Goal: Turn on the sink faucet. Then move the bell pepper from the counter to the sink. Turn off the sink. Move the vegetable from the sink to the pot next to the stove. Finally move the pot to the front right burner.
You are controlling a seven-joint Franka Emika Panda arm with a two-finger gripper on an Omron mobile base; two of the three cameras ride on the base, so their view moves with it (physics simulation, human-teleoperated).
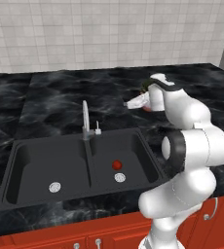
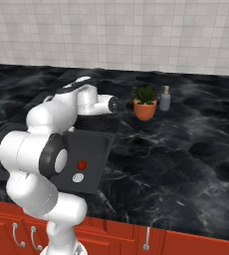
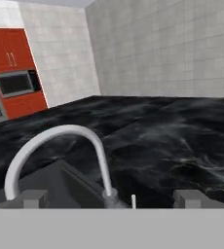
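The red bell pepper point(image 1: 116, 165) point(image 2: 81, 165) lies in the right basin of the black sink point(image 1: 16, 160), just behind the round drain point(image 1: 120, 177). The silver sink faucet point(image 1: 85, 119) point(image 3: 60, 133) stands behind the divider, its small lever point(image 1: 98, 129) point(image 3: 133, 200) on its right side. I see no water at the spout. My gripper point(image 1: 127, 104) point(image 3: 110, 199) hovers open over the counter point(image 1: 60, 97), to the right of the faucet and behind it, pointing toward it with nothing between its fingers. The pot and the stove are out of view.
An orange potted plant point(image 2: 145, 103) and a soap bottle point(image 2: 165, 98) stand on the counter behind and to the right of the sink. The tiled wall runs along the back. Red cabinets point(image 1: 99, 238) lie below the counter's front edge.
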